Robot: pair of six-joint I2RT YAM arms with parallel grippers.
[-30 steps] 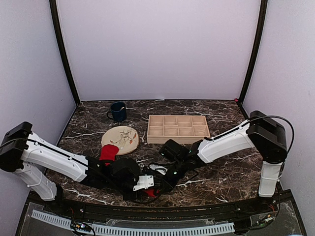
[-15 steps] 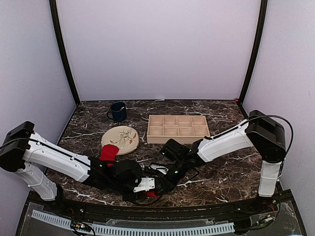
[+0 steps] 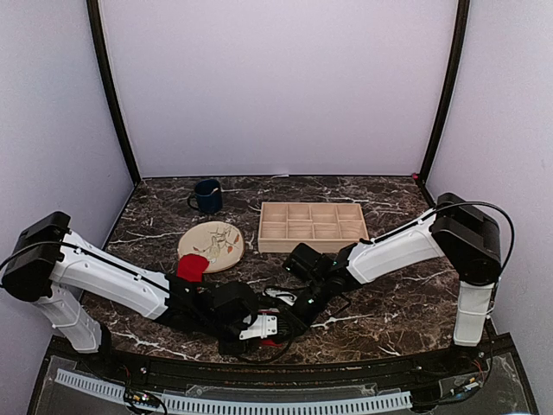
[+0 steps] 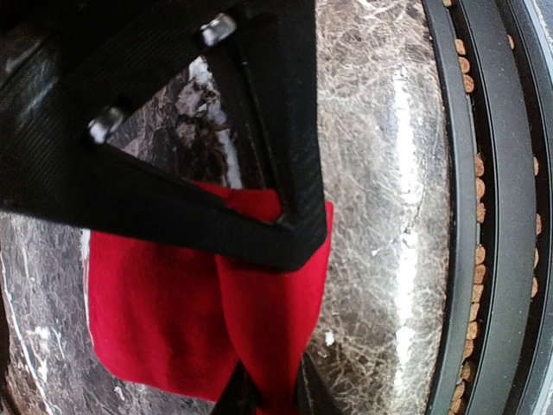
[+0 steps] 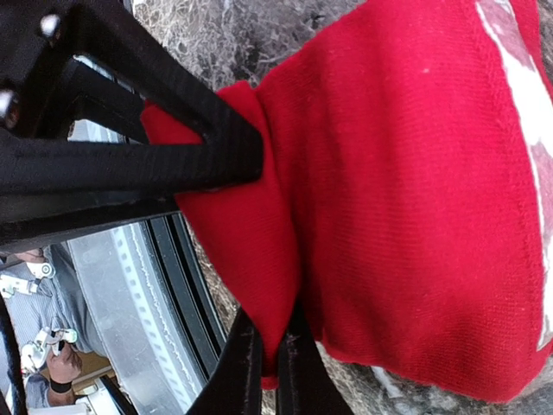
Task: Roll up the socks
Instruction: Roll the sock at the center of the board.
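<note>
pinched sock [image 5: 406, 199]: red, lying flat on the dark marble table [image 3: 389, 303] close to its front edge. From above it is almost hidden under the two grippers (only a sliver of red shows).
left gripper [image 4: 266, 399]: fingertips drawn together on a fold of the pinched sock, with red cloth between them at the bottom of the left wrist view.
right gripper [image 5: 270, 367]: clenched, with a thin fold of the same sock nipped between its tips.
relation: the grippers meet tip to tip over the sock. In each wrist view the other gripper's black truss finger presses on the cloth.
second sock [image 3: 191, 268]: red, compact, at the near rim of the round plate [image 3: 220, 233], apparently touching it.
other items: blue mug [image 3: 207, 196] behind the plate. A wooden compartment tray [image 3: 313, 222] sits right of the plate, apart from it.
</note>
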